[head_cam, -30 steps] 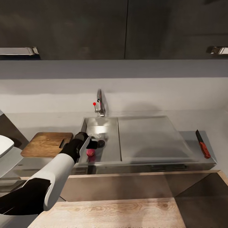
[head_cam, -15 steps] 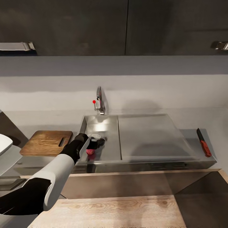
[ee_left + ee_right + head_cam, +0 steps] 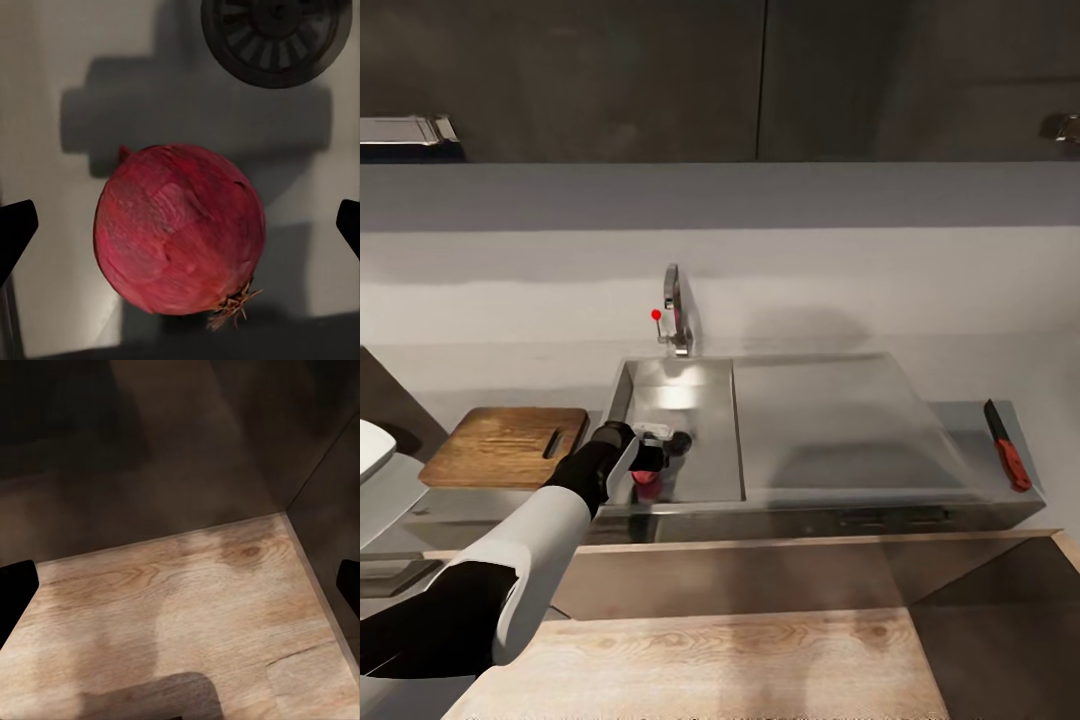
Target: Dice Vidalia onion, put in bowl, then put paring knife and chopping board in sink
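The dark-red onion (image 3: 180, 229) lies on the floor of the steel sink (image 3: 660, 400), near its front wall and not far from the round drain (image 3: 276, 37). My left gripper (image 3: 650, 462) hangs open right over it; the black fingertips (image 3: 15, 232) stand wide on either side without touching. The brown chopping board (image 3: 505, 445) rests on the grey countertop (image 3: 420, 400) left of the sink. The red-handled paring knife (image 3: 1008, 452) lies on the counter past the drainboard (image 3: 830, 420). A white rounded edge (image 3: 372, 455) at the far left looks like the bowl. My right gripper (image 3: 180, 592) is open over wood flooring.
The chrome faucet (image 3: 675, 320) with its red knob (image 3: 656, 315) stands behind the basin. Dark wall cabinets (image 3: 660, 70) hang above. A light wood surface (image 3: 710, 665) lies low in front of the counter's dark cabinet front (image 3: 760, 580).
The whole view has slid a little as the camera moved. My left gripper has sunk slightly closer over the onion. Board and knife stay put.
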Robot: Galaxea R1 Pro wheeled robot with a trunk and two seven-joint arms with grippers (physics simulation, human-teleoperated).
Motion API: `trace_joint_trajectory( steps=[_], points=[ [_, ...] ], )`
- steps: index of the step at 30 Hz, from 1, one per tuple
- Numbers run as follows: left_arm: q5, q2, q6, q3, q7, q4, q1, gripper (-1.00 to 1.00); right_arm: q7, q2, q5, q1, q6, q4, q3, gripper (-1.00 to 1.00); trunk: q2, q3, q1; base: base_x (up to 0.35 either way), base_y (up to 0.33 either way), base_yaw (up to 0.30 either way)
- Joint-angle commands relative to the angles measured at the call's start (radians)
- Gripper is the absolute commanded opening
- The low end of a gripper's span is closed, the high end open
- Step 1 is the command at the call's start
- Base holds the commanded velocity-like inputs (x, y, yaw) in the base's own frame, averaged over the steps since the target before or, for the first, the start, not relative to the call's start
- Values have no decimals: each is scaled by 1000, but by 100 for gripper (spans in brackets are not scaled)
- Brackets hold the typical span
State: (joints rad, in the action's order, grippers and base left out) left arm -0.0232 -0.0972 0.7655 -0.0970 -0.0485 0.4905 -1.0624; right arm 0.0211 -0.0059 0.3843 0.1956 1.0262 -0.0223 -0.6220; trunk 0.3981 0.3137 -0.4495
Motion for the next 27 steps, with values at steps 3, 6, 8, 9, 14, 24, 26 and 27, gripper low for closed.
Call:
trace_joint_trajectory(
  steps=[3,6,8,9,14,24,26,27],
  points=[
    [-3,1,5,-4,-5,1,-1,100,3,0,7,1,3,1,-8,100,2,6,0,0,0,0],
    [-3,2,5,-4,-5,0,-1,100,3,0,7,1,3,1,-8,100,2,11,0,0,0,0],
    [-3,2,5,-4,-5,0,-1,100,3,0,7,1,3,1,-8,100,2,14,0,0,0,0],
    [-2,2,5,-4,-5,0,-1,100,3,0,7,1,3,1,-8,100,2,16,0,0,0,0],
    [-1,2,4,-4,-6,0,-1,100,3,0,7,1,3,1,-8,100,2,23,0,0,0,0],
    [0,2,3,-4,-7,-16,-1,100,3,0,7,1,3,1,-8,100,2,36,0,0,0,0],
    [0,2,3,-4,-6,-17,-1,100,3,0,7,1,3,1,-8,100,2,37,0,0,0,0],
    [0,2,3,-5,-6,-17,-1,-100,3,0,7,1,3,1,-8,100,2,37,0,0,0,0]
  ],
)
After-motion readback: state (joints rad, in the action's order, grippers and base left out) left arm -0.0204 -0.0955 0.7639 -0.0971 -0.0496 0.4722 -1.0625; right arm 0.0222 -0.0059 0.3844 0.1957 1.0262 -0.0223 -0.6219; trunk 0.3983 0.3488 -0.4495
